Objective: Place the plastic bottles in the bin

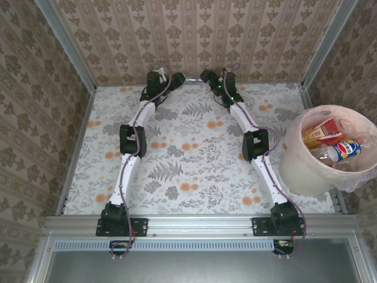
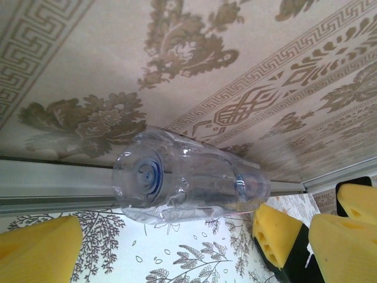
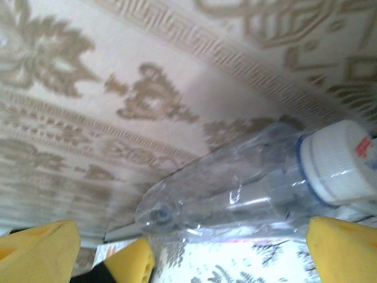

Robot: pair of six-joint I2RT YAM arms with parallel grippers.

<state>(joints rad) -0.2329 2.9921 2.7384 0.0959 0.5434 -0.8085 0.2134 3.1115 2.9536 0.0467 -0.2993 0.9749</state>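
Plainly clear bottle [image 3: 235, 194], white-capped.

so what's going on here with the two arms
The left gripper and right gripper are out at the far wall, at opposite ends of one clear bottle lying on the table. Both are open, neither gripping it. The bin at the right already holds several bottles.

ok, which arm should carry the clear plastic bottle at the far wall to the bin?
Right. The round pinkish-beige bin stands on that arm's outer side; both arms' open jaws are at the clear plastic bottle.
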